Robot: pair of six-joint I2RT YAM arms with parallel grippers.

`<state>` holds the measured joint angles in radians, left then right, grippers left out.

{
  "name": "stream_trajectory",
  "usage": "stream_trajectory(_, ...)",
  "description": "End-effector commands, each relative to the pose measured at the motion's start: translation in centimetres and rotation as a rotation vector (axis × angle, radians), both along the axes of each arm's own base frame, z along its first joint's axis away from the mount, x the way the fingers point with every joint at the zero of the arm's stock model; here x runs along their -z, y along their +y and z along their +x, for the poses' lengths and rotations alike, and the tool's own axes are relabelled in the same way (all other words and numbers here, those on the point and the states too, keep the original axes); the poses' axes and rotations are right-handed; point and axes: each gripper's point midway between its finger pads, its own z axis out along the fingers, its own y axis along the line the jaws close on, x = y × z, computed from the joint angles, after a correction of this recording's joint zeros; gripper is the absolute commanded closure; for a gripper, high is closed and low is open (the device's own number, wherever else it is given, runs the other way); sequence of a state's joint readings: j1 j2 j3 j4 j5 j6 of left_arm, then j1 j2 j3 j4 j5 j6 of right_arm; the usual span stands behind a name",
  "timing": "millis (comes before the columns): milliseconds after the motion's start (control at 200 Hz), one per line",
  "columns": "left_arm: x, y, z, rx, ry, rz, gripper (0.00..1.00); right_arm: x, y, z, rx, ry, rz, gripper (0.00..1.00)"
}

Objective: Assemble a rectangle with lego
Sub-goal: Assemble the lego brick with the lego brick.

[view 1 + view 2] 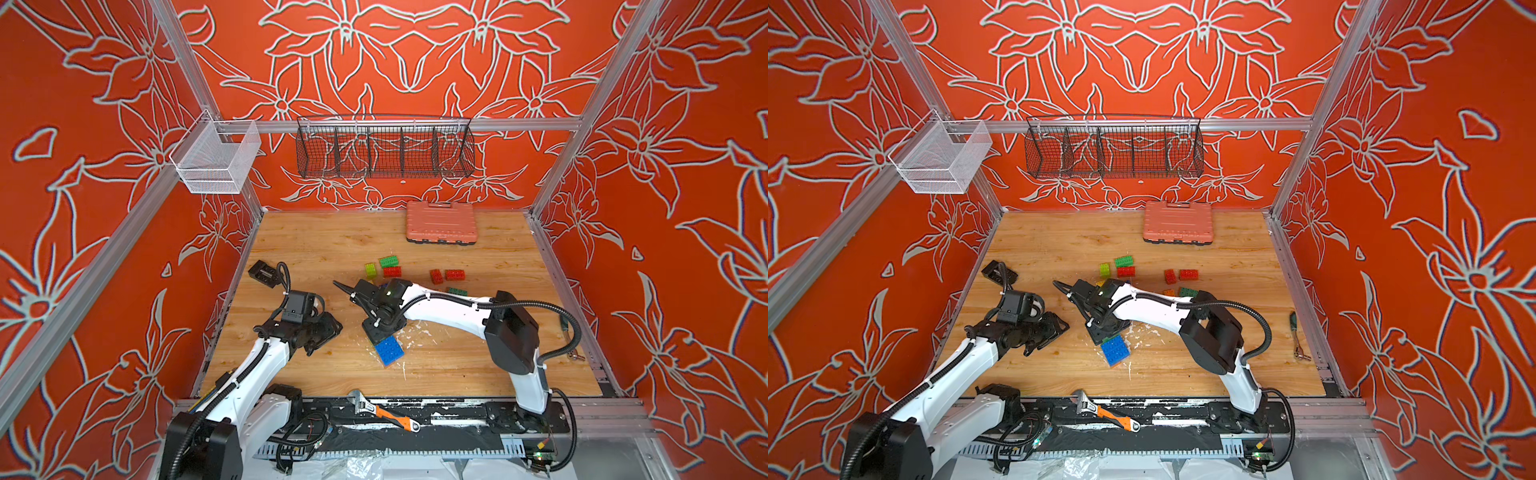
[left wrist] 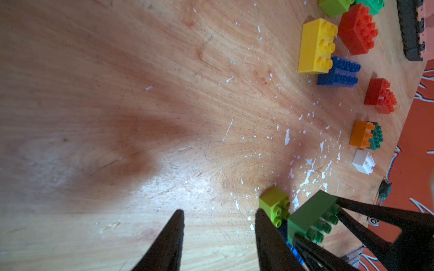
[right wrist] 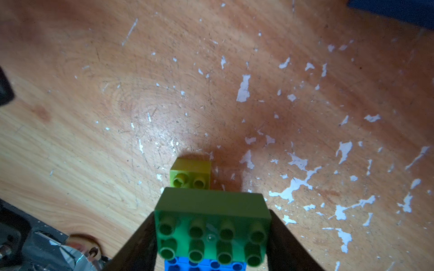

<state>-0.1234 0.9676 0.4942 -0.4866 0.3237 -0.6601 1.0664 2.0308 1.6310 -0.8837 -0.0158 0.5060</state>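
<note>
I am working inside a booth with orange flowered walls (image 1: 83, 174), over a wooden table (image 1: 316, 245) whose varnish is scratched and flaked white in the middle, right where the build sits. A pink case (image 1: 440, 222) lies at the far edge and a wrench (image 1: 382, 411) on the front rail, both well clear. The right arm reaches in across the middle. My right gripper (image 3: 212, 225) is clamped on a green brick (image 3: 211, 208), one finger at each short end, so the brick's long axis runs straight across between the jaws. On one long side of it the blue block (image 1: 389, 350) shows. On the opposite long side, just beside it on bare wood, sits a small lime brick (image 3: 190, 173). I cannot tell whether the green brick is pressed home or touches the lime one. The next move hangs on that, I judge: green square to blue, lime drawn in flush. The left gripper (image 2: 218, 211) stands near, jaws apart and empty, a clear gap to the left of the lime brick, so the right one is the nearer tool for that nudge. The loose bricks (image 1: 392, 272) wait farther back.
</note>
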Motion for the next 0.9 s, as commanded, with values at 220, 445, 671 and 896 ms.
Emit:
stream_trajectory(220,0.4,0.1,-0.5,0.007,0.02,0.006,0.52,1.4,-0.2,-0.3,0.009,0.027,-0.027,0.47)
stream_trajectory(445,0.7,0.3,-0.7,0.003,0.025,0.011,0.52,1.7,0.1,-0.5,0.012,0.04,-0.015,0.47)
stream_trajectory(671,0.7,0.3,-0.7,0.006,0.023,0.014,0.52,2.2,0.2,-0.8,0.01,0.05,-0.024,0.47)
stream_trajectory(896,0.8,0.3,-0.8,0.005,0.028,0.014,0.52,2.7,-0.2,-0.9,0.014,0.053,-0.038,0.47)
